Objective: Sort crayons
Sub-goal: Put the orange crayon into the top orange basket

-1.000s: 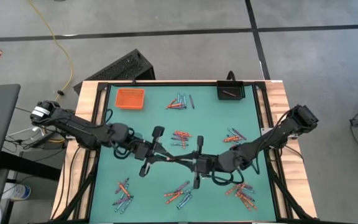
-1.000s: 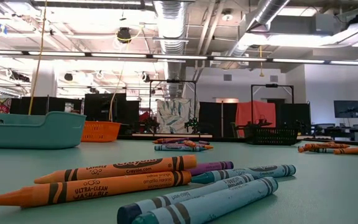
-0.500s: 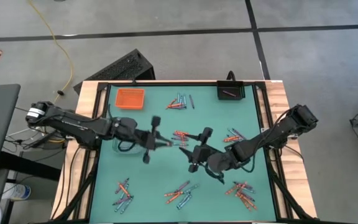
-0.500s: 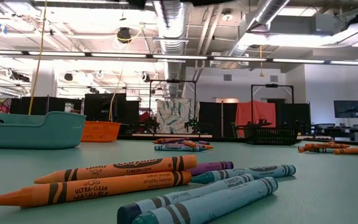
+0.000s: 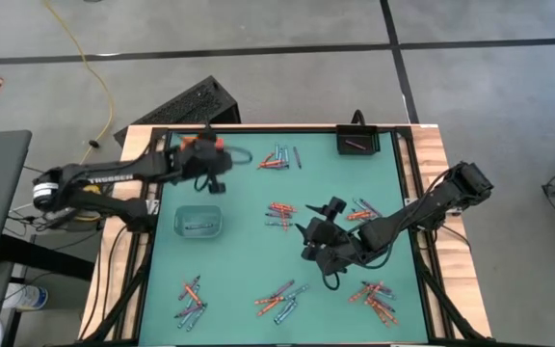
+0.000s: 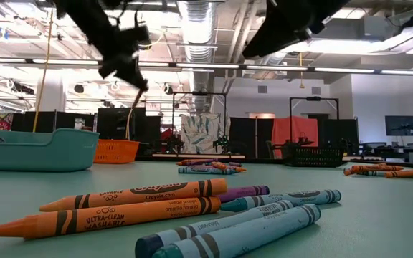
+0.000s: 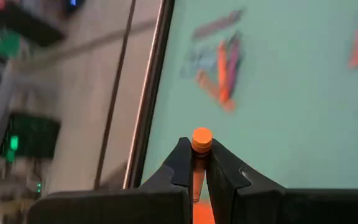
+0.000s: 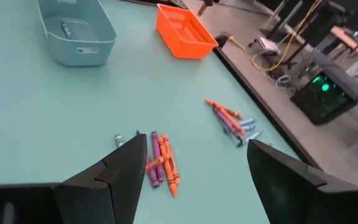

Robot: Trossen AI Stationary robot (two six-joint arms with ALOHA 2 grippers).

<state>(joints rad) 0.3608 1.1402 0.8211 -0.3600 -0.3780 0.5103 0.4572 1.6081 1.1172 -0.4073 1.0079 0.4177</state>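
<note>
While its jaws pinch an orange crayon [image 7: 201, 138], the left gripper [image 5: 210, 164] hangs over the orange tray [image 5: 193, 145] at the mat's [image 5: 249, 260] far left corner, its arm reaching in from the left edge. Across the mat, the right gripper [image 5: 318, 218] stands with its fingers [image 8: 124, 163] spread wide and nothing between them, raised above the middle of the mat, just right of a small cluster of crayons [image 5: 279, 213] lying there. Other crayons lie in loose groups around that central cluster: one group [image 5: 279, 158] beyond it near the far edge, between the orange tray and a black tray [image 5: 358, 142] at the far right corner; one [image 5: 364, 210] to its right; and three more along the near edge, at left [image 5: 191, 301], centre [image 5: 279, 302] and right [image 5: 378, 299]. A grey-blue tray [image 5: 198, 222] sits on the mat to the left of the central cluster, near the left edge, with what looks like a blue-grey crayon [image 8: 68, 29] lying inside it. From table height, orange, purple and blue-green crayons [image 6: 156, 208] fill the foreground, with both arms dark against the ceiling lights above.
</note>
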